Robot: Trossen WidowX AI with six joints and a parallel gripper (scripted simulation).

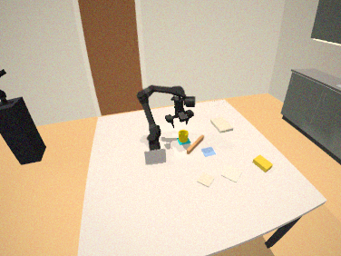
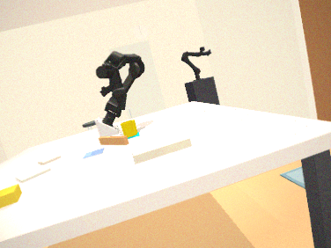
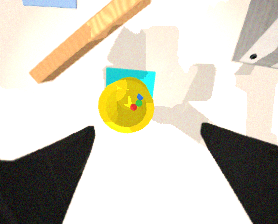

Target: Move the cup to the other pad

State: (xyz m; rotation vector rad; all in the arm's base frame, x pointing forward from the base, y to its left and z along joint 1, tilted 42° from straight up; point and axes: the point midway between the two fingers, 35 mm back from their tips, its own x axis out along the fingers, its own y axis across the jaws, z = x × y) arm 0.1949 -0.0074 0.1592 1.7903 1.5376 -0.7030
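The yellow cup (image 1: pixel 182 136) (image 2: pixel 128 128) (image 3: pixel 126 120) stands upright on the teal pad (image 1: pixel 187 142) (image 2: pixel 136 135) (image 3: pixel 117 75). In the wrist view a red marble (image 3: pixel 133 107), a green marble (image 3: pixel 139 103) and a blue marble (image 3: pixel 140 97) lie inside it. The blue pad (image 1: pixel 209 152) (image 2: pixel 94 153) (image 3: pixel 50 2) has nothing on it. My gripper (image 1: pixel 180 124) (image 3: pixel 148 129) is wide open and empty, above the cup and clear of it.
A wooden bar (image 1: pixel 195 144) (image 2: pixel 114 141) (image 3: pixel 85 45) lies between the two pads. A thick cream block (image 1: pixel 221 124) (image 2: pixel 163 150) lies behind them. A yellow block (image 1: pixel 262 163) (image 2: pixel 10 195) and two thin cream pieces (image 1: pixel 206 180) (image 1: pixel 231 173) lie farther off.
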